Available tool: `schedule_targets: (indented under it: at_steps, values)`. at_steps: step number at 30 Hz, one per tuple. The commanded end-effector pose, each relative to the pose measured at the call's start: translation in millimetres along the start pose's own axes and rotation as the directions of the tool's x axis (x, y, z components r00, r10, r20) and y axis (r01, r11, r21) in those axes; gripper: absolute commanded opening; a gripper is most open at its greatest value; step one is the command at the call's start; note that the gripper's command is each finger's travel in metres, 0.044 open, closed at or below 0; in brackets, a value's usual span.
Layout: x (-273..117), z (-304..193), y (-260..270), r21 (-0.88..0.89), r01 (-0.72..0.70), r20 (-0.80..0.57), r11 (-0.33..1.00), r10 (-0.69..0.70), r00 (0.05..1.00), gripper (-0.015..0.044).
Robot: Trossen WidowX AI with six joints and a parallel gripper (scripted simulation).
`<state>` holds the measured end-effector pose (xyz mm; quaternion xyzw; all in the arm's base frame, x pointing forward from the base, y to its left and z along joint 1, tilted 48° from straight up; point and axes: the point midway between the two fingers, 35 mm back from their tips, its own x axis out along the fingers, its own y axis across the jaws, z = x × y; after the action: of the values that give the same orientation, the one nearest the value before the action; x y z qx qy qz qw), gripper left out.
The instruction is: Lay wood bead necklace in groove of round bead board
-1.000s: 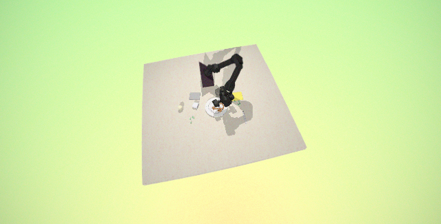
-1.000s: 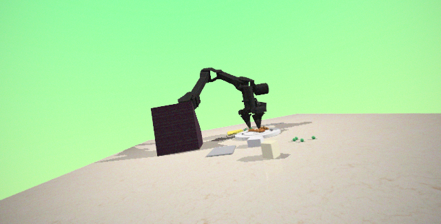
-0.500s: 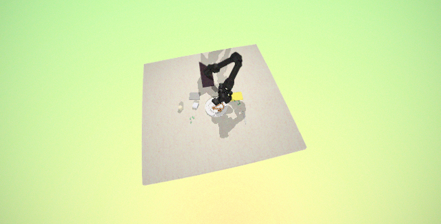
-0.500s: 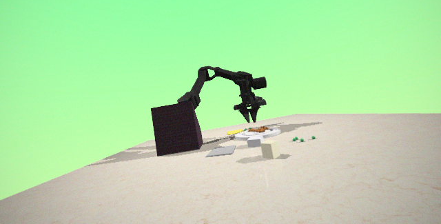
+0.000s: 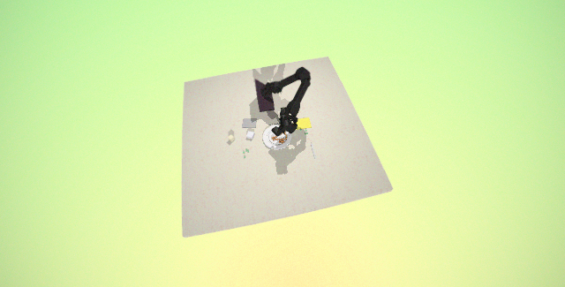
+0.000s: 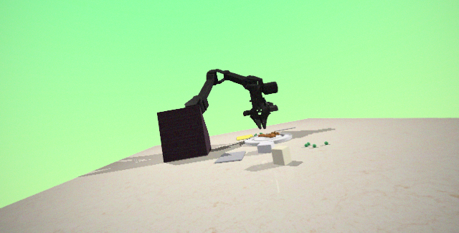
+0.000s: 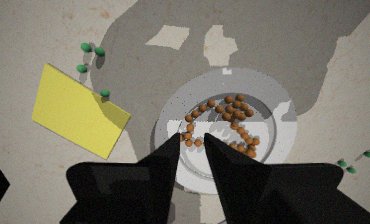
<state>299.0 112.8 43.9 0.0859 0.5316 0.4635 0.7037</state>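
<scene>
- Wood bead necklace [image 5: 281,139] [image 6: 269,135] [image 7: 242,134]: located on the round bead board [image 5: 267,142] [image 6: 287,138] [image 7: 281,132], inside its outer rim.
- Done: necklace brought onto the board; part of a loop formed, with a curved run of beads near the groove on the side toward the yellow square [image 5: 305,123] [image 6: 244,137] [image 7: 80,111] in the wrist view.
- Left: one dense cluster to be opened out, and a strand cutting inward to be moved outward to the groove. Full seating in the groove is not shown anywhere with certainty.
- Gripper [image 5: 277,132] [image 6: 262,128] [image 7: 192,136]: held above the board in the exterior view, fingers drawn near each other with a narrow gap; no bead seen gripped, none seen lifted.
- Beads behind the fingers are hidden in the wrist view, so the loop's closure cannot be confirmed.
- Progress judged partial, perhaps half; further spreading of the cluster is probably required.
</scene>
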Motion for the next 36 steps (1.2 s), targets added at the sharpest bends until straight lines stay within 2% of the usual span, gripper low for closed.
schedule_targets:
  at_steps: [1, 18, 23, 36]
  values:
    - [5.7, -0.5, -0.1, 0.005, 0.000, -0.002, 1.000, 0.000, 1.000, 0.0120]
    - [29.5, -2.2, 0.8, 0.008, -0.003, -0.004, 1.000, 0.003, 1.000, 0.0120]
    - [26.8, -1.2, 1.5, 0.001, -0.006, -0.004, 1.000, 0.006, 1.000, 0.0000]
    - [26.8, -1.2, 1.5, 0.001, -0.006, -0.004, 1.000, 0.006, 1.000, 0.0000]
